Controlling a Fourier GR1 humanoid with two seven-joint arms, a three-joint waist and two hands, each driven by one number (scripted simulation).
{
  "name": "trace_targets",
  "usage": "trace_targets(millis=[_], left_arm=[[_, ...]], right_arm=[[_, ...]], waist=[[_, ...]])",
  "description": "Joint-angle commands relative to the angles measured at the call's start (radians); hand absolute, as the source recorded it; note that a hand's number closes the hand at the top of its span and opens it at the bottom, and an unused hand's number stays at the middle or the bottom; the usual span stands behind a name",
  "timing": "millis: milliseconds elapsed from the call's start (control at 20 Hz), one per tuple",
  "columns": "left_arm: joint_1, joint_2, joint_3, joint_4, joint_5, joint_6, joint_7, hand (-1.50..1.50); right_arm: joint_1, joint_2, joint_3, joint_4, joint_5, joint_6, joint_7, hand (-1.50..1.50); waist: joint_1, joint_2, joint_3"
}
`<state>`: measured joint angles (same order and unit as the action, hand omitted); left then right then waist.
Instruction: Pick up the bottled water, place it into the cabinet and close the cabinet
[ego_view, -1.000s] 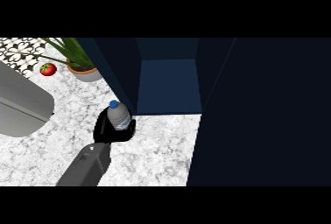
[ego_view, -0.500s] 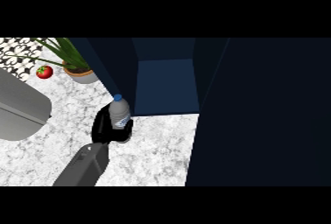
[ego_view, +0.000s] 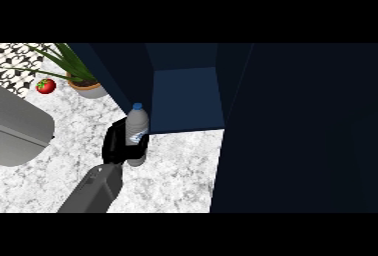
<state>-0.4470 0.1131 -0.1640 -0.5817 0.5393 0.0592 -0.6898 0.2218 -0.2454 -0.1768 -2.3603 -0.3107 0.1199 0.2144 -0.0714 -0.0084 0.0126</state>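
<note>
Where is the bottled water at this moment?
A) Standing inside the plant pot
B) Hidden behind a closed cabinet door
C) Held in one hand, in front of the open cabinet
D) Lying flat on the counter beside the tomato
C: the hand curls round the bottled water just before the open cabinet.

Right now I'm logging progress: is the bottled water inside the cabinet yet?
Not yet. The bottled water is held upright in the left hand above the marble counter, its cap at the open cabinet front edge.
</note>
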Motion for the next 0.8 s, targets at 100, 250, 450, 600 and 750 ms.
trace_targets(millis=[100, 250, 450, 600, 750], left_arm=[[-0.275, -0.107, -0.058, -0.066, -0.021, 0.142, 0.116, 1.5], [-0.268, -0.107, -0.076, -0.066, -0.03, 0.205, 0.117, 1.5], [-0.27, -0.105, -0.076, -0.075, -0.037, 0.268, 0.127, 1.5], [-0.262, -0.107, -0.082, -0.056, -0.034, 0.316, 0.137, 1.5], [-0.256, -0.102, -0.085, -0.047, -0.04, 0.357, 0.142, 1.5]], right_arm=[[-0.017, -0.01, -0.053, 0.011, -0.101, 0.019, 0.0, -1.5], [-0.009, -0.026, -0.075, 0.017, -0.131, 0.043, -0.004, -1.5], [-0.007, -0.041, -0.101, 0.028, -0.176, 0.067, -0.008, -1.5], [-0.03, -0.058, -0.135, 0.064, -0.198, 0.083, -0.027, -1.5], [-0.021, -0.07, -0.137, 0.068, -0.237, 0.114, -0.023, -1.5]], waist=[[-0.043, 0.005, -0.009], [-0.058, 0.005, -0.009], [-0.066, 0.006, -0.009], [-0.067, 0.016, -0.009], [-0.078, 0.02, -0.01]])
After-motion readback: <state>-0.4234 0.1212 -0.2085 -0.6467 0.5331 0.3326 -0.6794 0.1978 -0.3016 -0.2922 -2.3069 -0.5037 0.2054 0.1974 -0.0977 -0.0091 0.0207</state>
